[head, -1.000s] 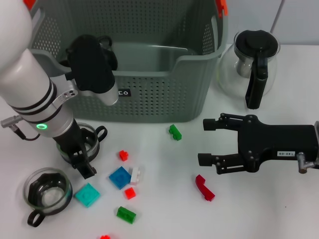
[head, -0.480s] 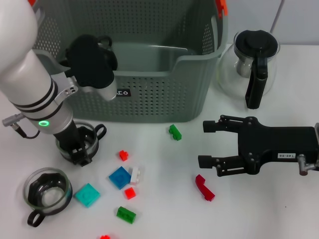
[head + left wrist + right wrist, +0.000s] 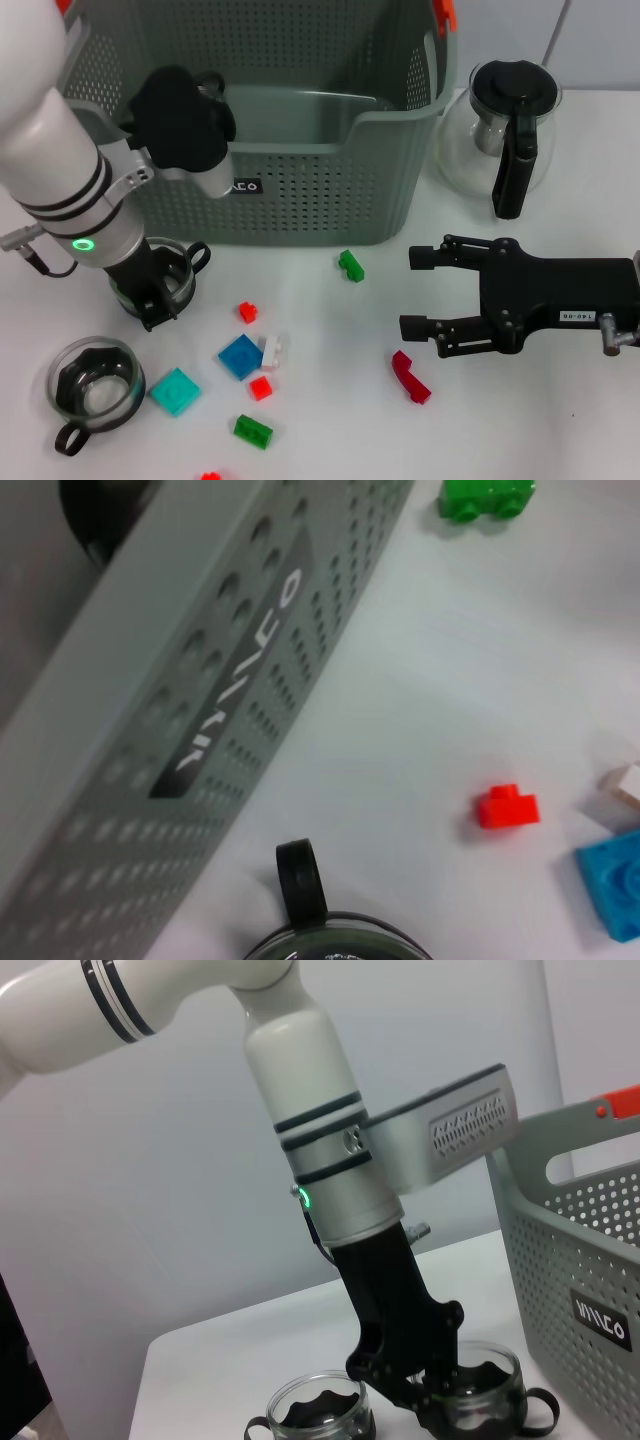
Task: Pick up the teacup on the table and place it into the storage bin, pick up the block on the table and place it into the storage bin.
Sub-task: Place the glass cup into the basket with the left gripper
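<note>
Since last frame my left gripper [image 3: 152,297] began closing on teacup [image 3: 160,280] on white table [image 3: 330,400]; firm grip unclear. Right gripper [image 3: 425,292] released, idle.

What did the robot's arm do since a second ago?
The left gripper began closing on the teacup beside the storage bin; a firm grip is not clear. The right gripper, second teacup, blocks and glass pot stayed put.

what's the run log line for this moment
left end effector: at teacup rim | right end effector: open, idle | storage bin: no teacup or block visible
</note>
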Controlling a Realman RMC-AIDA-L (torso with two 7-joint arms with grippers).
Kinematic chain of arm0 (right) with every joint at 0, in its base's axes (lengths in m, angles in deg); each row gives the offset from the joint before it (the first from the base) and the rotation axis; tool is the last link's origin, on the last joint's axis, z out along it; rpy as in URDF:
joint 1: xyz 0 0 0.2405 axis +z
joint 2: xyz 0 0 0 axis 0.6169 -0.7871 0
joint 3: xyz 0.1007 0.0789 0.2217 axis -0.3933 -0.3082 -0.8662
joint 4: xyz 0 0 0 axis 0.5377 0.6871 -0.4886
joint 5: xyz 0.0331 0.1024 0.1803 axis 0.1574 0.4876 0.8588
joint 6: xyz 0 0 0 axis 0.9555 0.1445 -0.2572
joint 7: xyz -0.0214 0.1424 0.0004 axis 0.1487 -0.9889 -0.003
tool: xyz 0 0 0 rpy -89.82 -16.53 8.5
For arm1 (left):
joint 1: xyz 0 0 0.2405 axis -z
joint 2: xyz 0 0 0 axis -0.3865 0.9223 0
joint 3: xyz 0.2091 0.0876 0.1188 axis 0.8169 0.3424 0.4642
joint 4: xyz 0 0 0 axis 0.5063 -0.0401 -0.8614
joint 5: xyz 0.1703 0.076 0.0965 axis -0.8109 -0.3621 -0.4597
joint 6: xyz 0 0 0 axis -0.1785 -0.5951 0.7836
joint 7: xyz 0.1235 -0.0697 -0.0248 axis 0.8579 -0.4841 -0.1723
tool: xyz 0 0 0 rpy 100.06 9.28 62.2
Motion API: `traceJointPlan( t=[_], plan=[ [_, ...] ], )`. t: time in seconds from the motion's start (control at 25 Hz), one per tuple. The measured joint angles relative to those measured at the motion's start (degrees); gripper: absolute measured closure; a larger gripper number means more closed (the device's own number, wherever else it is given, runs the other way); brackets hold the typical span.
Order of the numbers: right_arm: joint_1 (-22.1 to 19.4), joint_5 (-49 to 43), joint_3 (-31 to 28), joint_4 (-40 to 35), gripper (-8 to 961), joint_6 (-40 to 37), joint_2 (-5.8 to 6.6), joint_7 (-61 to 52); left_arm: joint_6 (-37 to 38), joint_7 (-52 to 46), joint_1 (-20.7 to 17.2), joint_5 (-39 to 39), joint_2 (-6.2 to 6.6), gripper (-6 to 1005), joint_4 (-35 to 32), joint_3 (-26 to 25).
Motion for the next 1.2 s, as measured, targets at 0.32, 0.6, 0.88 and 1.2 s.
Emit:
traceJointPlan(
  t=[0.32,0.6,0.88,1.2],
  plan=[
    [0.00,0.00,0.00,0.08,12,-0.01,0.05,0.00,3.60,0.25,-0.27,0.15,0.13,946,2.36,-0.56],
    [-0.07,0.01,0.00,0.10,13,0.00,0.15,0.00,14.91,4.40,-1.19,1.64,0.07,945,12.17,-5.02],
    [-0.11,0.00,-0.20,0.16,13,0.06,0.14,0.00,27.43,8.95,-0.97,6.13,0.74,946,23.91,-13.53],
    [-0.18,0.00,-1.17,0.53,13,0.05,0.21,-0.43,27.51,12.60,-1.25,7.84,1.73,945,24.60,-21.68]
  ],
)
